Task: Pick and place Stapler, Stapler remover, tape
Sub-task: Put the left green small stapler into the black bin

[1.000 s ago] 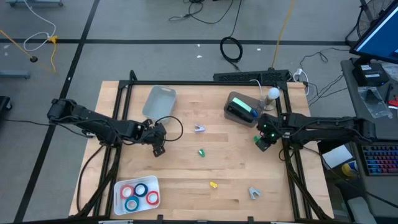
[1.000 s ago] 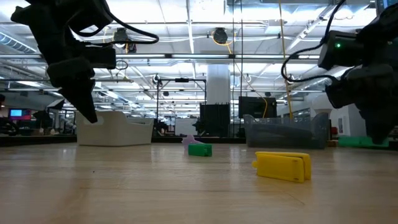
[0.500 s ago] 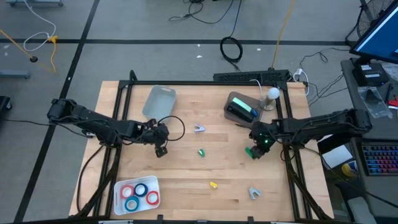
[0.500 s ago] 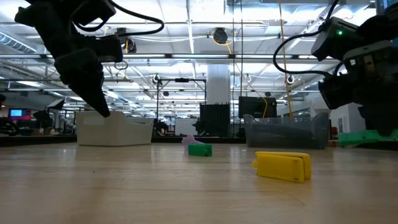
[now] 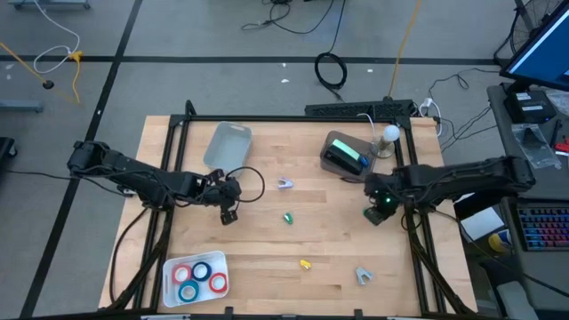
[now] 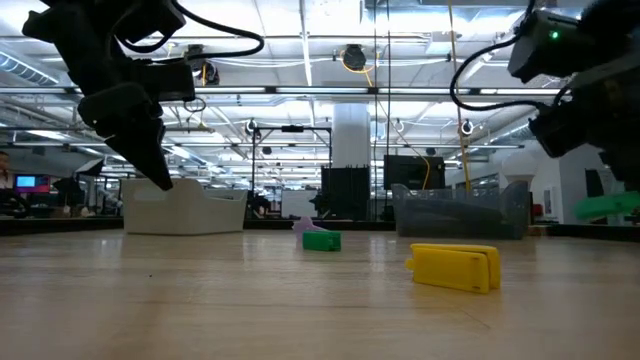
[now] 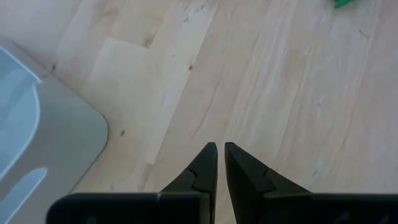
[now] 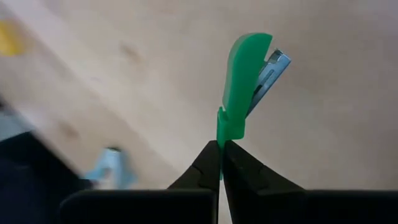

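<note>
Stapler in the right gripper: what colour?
Green with a metal jaw; the stapler shows best in the right wrist view, pinched by the right gripper.

Robotics lab in a large industrial hall, wooden table [image 5: 267, 240] on a black frame, cables [image 5: 331, 68] across taped grey floor, ceiling trusses [image 6: 330, 95] with strip lights, monitors [image 6: 415, 172] behind

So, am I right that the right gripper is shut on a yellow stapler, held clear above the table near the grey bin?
Not quite: the colour is wrong. The right gripper is shut on a green stapler, as the right wrist view shows. The yellow piece lies untouched on the table in the low view. The rest holds: it is held clear above the table, near the grey bin.
</note>
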Robot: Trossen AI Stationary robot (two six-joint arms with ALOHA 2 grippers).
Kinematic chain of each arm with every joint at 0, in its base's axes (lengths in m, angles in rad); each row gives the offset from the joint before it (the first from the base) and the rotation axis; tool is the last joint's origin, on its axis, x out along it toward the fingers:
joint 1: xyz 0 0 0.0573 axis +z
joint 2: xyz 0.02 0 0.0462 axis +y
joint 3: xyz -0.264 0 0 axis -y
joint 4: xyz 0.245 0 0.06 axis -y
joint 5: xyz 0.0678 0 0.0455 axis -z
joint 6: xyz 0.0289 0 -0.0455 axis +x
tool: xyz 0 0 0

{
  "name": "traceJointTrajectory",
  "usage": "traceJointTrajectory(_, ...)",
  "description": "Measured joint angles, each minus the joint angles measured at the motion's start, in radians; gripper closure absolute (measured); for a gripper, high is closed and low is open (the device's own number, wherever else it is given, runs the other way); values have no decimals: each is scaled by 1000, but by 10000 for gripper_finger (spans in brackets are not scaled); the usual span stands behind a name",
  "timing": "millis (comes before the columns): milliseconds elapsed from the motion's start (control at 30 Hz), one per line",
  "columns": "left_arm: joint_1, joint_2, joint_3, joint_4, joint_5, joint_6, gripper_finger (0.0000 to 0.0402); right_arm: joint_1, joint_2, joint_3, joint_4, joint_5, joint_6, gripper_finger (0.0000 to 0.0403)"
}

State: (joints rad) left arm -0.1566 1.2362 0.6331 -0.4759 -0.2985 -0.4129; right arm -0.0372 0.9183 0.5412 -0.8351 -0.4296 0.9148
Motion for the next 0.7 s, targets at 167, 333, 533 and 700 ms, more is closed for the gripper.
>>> traceJointTrajectory(167, 0, 0, 0, 0, -8, 0, 364, 0, 16, 180, -377, 187, -121, 402)
traceJointTrajectory(333, 1, 0, 0, 0, -44, 0, 364, 0, 95, 312, -669, 351, -236, 402)
traceJointTrajectory(533, 0, 0, 0, 3, -44, -4, 364, 3, 274, 344, -720, 378, -429, 403)
traceJointTrajectory(700, 0, 0, 0, 8, -45, -21, 364, 17, 435, 343, -721, 410, -533, 403)
